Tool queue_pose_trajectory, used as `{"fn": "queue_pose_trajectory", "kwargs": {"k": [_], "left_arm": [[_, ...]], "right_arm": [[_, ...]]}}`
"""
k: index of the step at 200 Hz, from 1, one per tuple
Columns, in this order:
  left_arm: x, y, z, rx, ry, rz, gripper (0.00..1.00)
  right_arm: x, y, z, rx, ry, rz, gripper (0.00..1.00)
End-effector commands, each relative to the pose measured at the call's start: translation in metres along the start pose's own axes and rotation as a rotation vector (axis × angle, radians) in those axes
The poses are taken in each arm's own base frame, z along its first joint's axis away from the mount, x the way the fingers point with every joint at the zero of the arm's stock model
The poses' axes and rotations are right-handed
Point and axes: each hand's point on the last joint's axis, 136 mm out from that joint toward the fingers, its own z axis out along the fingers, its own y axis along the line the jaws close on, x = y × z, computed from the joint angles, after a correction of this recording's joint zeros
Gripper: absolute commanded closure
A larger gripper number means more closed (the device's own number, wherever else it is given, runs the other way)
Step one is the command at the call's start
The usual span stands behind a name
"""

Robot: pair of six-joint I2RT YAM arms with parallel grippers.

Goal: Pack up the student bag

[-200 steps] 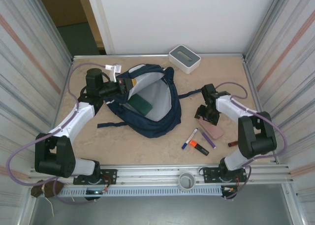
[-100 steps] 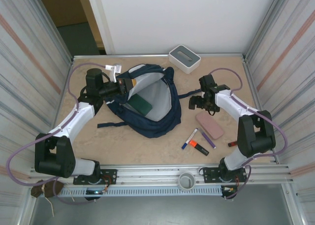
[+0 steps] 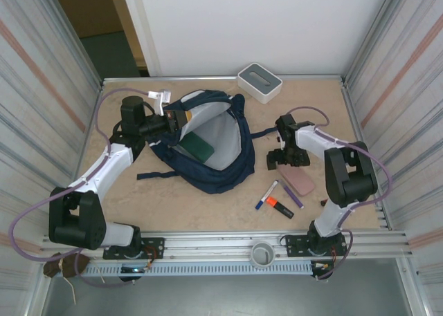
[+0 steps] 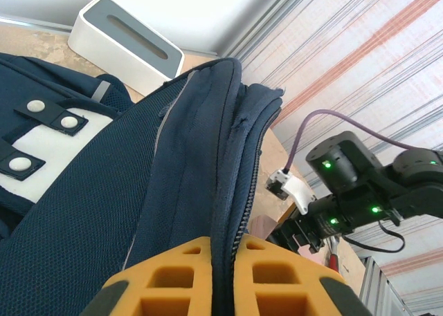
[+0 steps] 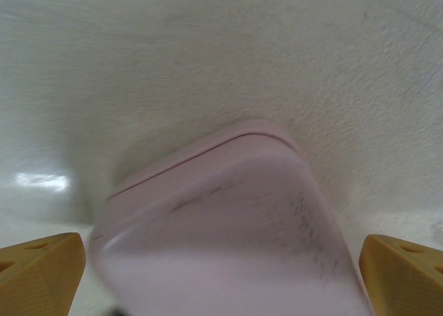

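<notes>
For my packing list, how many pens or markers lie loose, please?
3 together: blue-capped marker, orange highlighter, purple pen. A small red item farther right may be a fourth.

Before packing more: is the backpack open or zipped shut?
Open. The backpack gapes, grey lining and a green item showing; the left pincer pinches its edge.

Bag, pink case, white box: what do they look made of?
Student bag: woven navy fabric, matte; mesh-like weave and stitched zipper seam show.
Pink case: probably smooth plastic or silicone, satin; rounded edges, faint scuffs, blurred.
White box: likely rigid plastic, matte white with grey top; crisp rounded corners.
</notes>
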Motion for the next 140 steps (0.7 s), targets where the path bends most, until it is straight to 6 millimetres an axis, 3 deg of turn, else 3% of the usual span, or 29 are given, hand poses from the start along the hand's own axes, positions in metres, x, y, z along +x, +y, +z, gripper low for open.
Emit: {"fn": "queue_pose_trajectory", "kwargs": {"k": [1,24,62,94,110,140], "left_arm": [[-0.011,-0.010,-0.007,0.027,-0.031,0.053,1.00],[-0.011,-0.010,-0.006,0.028,-0.030,0.052,1.00],[-0.009,-0.008,-0.006,0.029,-0.026,0.051,1.00],[-0.010,-0.007,-0.006,0.025,-0.027,0.048,1.00],[-0.010,-0.006,-0.006,0.024,-0.027,0.049,1.00],[-0.009,-0.003,-0.005,0.018,-0.025,0.039,1.00]], "right_arm": [[-0.004,-0.012,0.005,0.030,0.030,-0.006,0.02],[-0.015,-0.026,0.007,0.018,0.018,0.045,0.08],[-0.032,-0.064,0.008,0.004,-0.005,0.170,0.32],[-0.054,-0.104,-0.012,0.085,-0.066,0.240,0.45],[-0.074,-0.094,-0.022,0.031,-0.116,0.248,0.47],[-0.113,-0.041,-0.021,-0.120,-0.153,0.237,0.42]]}}
